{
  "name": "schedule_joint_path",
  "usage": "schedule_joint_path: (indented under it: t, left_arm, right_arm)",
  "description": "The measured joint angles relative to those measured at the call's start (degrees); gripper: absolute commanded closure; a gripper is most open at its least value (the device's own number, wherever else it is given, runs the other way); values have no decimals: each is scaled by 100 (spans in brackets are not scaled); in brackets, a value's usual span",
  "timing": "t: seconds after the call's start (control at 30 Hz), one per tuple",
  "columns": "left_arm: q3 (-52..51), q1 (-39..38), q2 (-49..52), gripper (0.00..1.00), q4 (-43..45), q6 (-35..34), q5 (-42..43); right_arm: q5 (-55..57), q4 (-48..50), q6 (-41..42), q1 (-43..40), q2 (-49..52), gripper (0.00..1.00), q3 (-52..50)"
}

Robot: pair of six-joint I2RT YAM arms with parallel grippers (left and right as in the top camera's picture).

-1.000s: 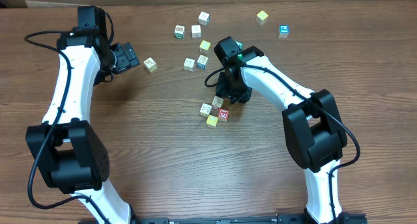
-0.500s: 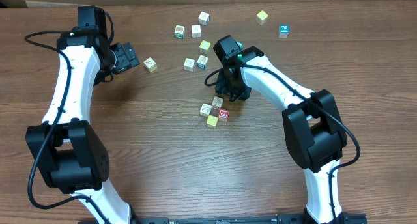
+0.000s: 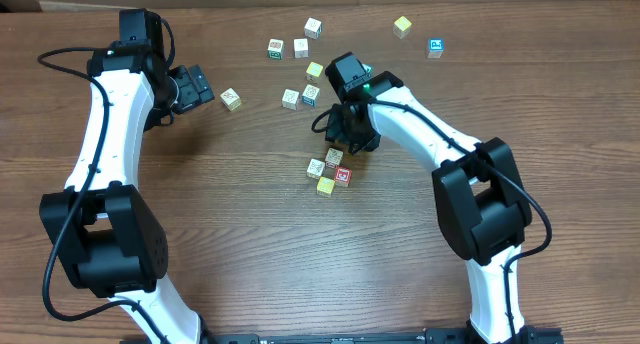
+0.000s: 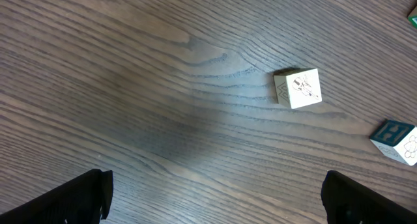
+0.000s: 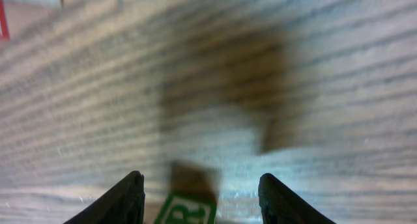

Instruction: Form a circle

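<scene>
Overhead, the right arm bends elbow-out over mid-table, the right gripper (image 3: 348,137) pointing down, its black fingers parted and clamping nothing. The circle (image 3: 329,171), a tight ring of small square wooden cubes, lies just near-left of it on the grained wooden table (image 3: 250,234). Far left, the left gripper (image 3: 197,87) gapes wide.

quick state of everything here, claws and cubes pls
left claw, open, empty, above the table
right claw, open, green-lettered cube between its fingers, not clamped
circle, four cubes bunched tight, not held
loose cubes, scattered apart, resting on the table
</scene>
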Motion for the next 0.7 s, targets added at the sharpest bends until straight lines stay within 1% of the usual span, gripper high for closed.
schedule_joint_path:
  t: [0.03,0.1,0.7]
  left_arm:
    - [0,0,0,0,2,0,-2]
    - [0,0,0,0,0,0,-2]
    - [0,0,0,1,0,0,-2]
  right_arm:
    - [-13,-52,-22,17,0,46,0]
    - [-39,-144,-44,55,0,42,0]
    - [-59,-280,-68,293,0,42,0]
